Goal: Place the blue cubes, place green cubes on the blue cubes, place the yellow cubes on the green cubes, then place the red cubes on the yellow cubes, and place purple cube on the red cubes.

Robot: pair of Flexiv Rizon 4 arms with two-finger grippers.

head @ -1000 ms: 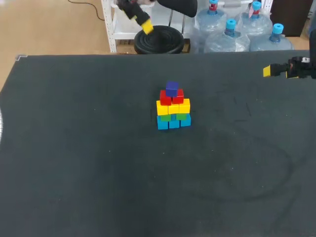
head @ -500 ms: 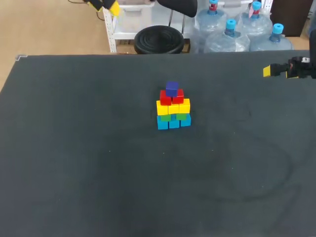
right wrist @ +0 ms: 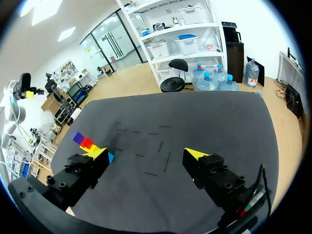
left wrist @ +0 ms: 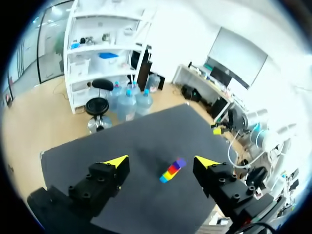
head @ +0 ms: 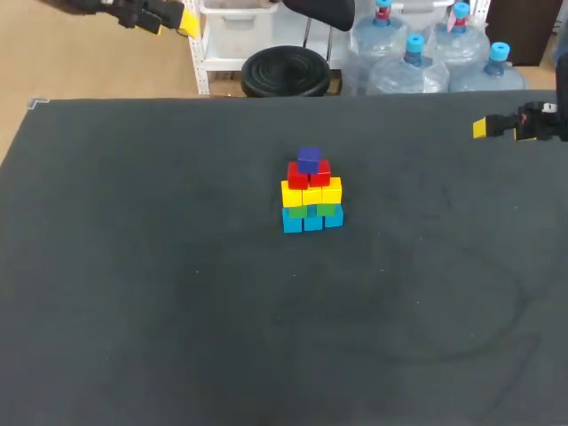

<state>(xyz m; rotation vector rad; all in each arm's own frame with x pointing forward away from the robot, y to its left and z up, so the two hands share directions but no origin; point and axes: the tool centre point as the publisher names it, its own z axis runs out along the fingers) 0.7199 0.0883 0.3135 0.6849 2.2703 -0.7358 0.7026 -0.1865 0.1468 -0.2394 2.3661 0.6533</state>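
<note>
Left jaws: apart, holding nothing, fingertips (left wrist: 117, 161) spread wide. In the left wrist view the stack (left wrist: 173, 170) lies ahead of the gap and roughly centred in it, well apart and far below. In the head view the left arm (head: 133, 11) hangs beyond the far left corner of the desk (head: 133, 266).

Right jaws: likewise apart and holding nothing, fingertips (right wrist: 195, 154) spread. In the right wrist view the stack lies off to the side, beyond one finger and partly hidden by it, not in line with the gap. In the head view the right arm (head: 537, 122) sits at the desk's right edge, its yellow tip pointing inward.

Task's things: blue cubes (head: 311, 220) form the bottom row, running across the head view near mid-desk; green cubes (head: 298, 211) rest on them; yellow cubes (head: 311, 192) on the green; red cubes (head: 308, 175) on the yellow; purple cube (head: 309, 159) tops the red. The stack's long axis is upright; no loose cube shows on the desk.

Governing relation: both jaws are well apart from the stack. The right looks somewhat nearer across the desk, though height cannot be read; the left is the better aligned. Judged from the layering, the build appears complete, so the coming move calls for clearance, not a grasp; a sideways brush could topple the purple cube.
</note>
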